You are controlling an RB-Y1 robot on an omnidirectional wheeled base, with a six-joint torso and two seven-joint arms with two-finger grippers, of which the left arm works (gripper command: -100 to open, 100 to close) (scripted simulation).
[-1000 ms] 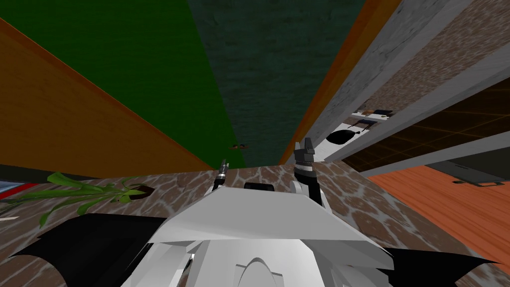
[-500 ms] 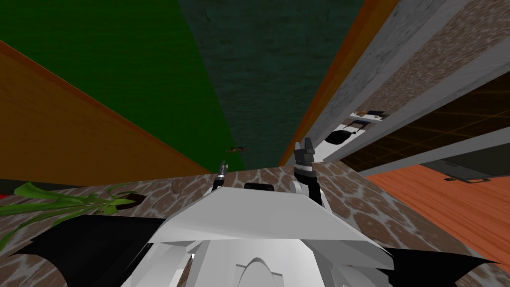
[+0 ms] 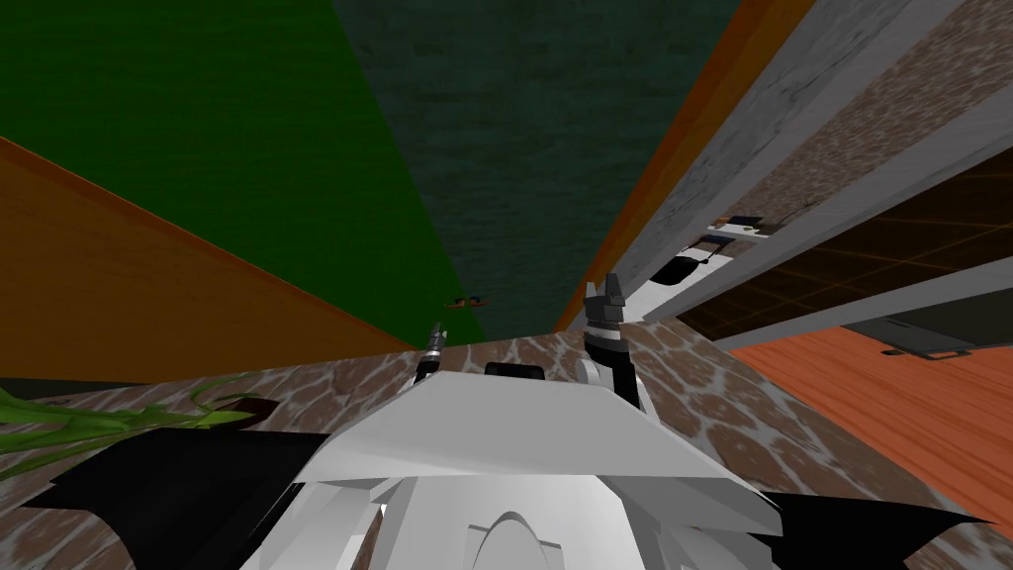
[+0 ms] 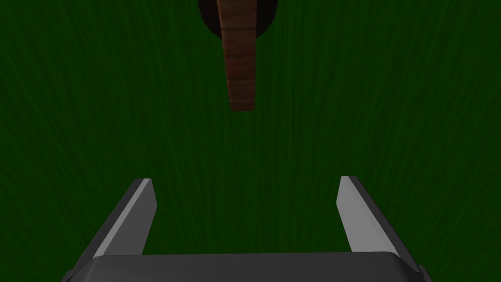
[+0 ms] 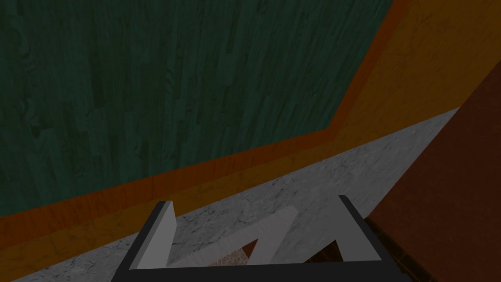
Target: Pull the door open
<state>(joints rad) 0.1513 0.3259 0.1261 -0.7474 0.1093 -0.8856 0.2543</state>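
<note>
Left jaws: spread wide, nothing between them; fingers [image 4: 139, 215] aimed square at the door, tips short of the handle.
Right jaws: spread as well, empty; fingers [image 5: 159, 235] aimed at a darker green panel [image 5: 147, 83] and its orange frame [image 5: 293, 142], well apart from the handle.
Door [image 4: 98, 122]: bright green, flat, straight ahead and to the left; latched or not, cannot tell.
Handle [image 4: 238, 58]: brown lever on a dark round rosette, running from the rosette toward the left jaws; in the head view [image 3: 465, 301] small, at the door's right edge, just beyond the left jaws.
Surroundings: grey marbled wall [image 3: 752, 129] to the right; patterned stone floor [image 3: 692, 396] near; green plant [image 3: 119, 421] near left.
Step in hand: judged as approach to the handle, grip not yet made.
Risk, early closing: pinch on air, caused by tips short of the lever.
Risk, slip: narrow lever between thin blades; an off-centre pinch likely to slide off under the pull.
Risk, overshoot: tips driven into the door face, pushing it instead of pulling.
Risk, swing: door arc toward the body and perhaps the plant, caused by pulling with no room made.
</note>
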